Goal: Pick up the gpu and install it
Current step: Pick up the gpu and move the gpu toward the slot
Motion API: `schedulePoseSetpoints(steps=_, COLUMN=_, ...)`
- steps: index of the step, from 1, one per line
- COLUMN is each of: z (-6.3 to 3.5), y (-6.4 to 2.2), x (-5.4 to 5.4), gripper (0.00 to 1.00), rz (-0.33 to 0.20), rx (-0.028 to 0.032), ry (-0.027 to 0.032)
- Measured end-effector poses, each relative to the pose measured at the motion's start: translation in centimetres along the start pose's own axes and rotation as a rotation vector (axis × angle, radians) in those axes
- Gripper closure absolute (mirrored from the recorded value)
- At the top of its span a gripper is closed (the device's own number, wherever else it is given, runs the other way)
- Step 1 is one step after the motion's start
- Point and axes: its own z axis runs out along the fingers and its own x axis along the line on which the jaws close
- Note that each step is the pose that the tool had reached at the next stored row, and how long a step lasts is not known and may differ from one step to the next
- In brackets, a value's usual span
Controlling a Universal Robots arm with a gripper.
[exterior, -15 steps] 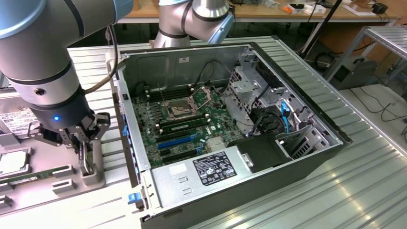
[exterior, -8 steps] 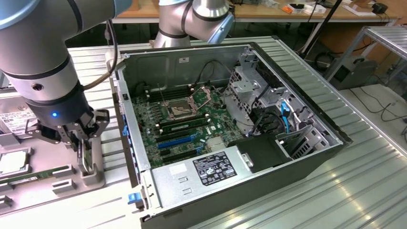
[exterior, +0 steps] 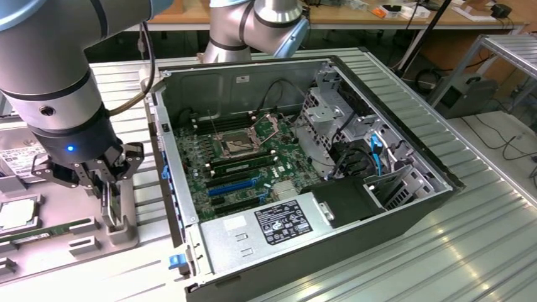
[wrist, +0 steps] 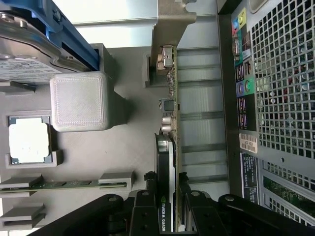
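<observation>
While upright in its holder (exterior: 123, 234), gpu (wrist: 166, 152) in end effector (wrist: 166, 179) grip.

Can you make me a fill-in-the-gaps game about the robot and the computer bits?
1. The gripper is closed on the ____, which stands on edge in a gray stand.
2. Inside the open computer case, the motherboard is coloured ____.
3. The small light on the arm glows ____.
Missing words: gpu; green; blue.
</observation>
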Motion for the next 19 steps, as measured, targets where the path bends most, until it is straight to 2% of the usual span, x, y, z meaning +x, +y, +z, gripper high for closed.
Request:
schedulePoseSetpoints(steps=8, z=-0.20, y=0.01, x=0.0, gripper=0.73, rz=0.000, rx=0.0001, ry=0.0003)
schedulePoseSetpoints(steps=19, z=-2.38, y=0.10, x=-0.1, gripper=0.73, rz=0.000, rx=0.0001, ry=0.0022)
